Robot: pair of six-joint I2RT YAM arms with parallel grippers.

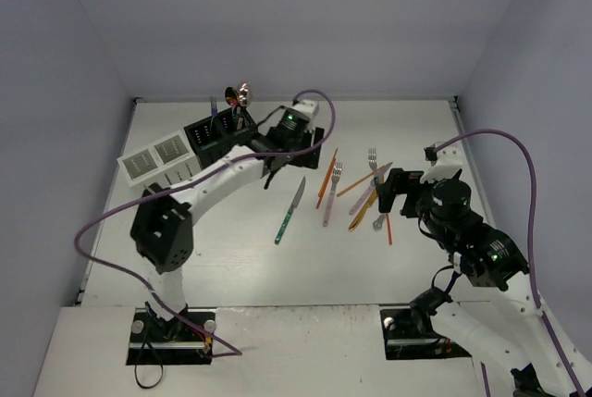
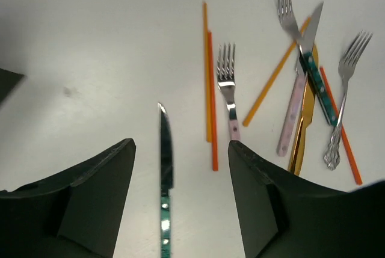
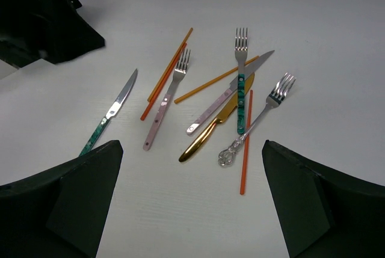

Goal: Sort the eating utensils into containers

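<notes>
My left gripper (image 1: pixel 275 169) (image 2: pixel 180 142) hangs open and empty just right of the black container (image 1: pixel 215 130), which has spoons (image 1: pixel 239 96) standing in it. A teal-handled knife (image 1: pixel 289 211) (image 2: pixel 165 162) lies flat on the table below, in line with the gap between the fingers, untouched. The white container (image 1: pixel 157 158) sits to the left of the black one. My right gripper (image 1: pixel 393 190) (image 3: pixel 192 144) is wide open above a loose heap of utensils (image 3: pixel 231 104): forks, a gold knife (image 3: pixel 210 132), orange sticks (image 3: pixel 245 141). A pink-handled fork (image 1: pixel 332 193) (image 2: pixel 228 92) lies between the two grippers.
Two orange sticks (image 1: pixel 326 175) (image 2: pixel 209 83) lie side by side left of the pink-handled fork. Purple cables loop from both arms over the table. Walls close the table's back and sides (image 1: pixel 296 99).
</notes>
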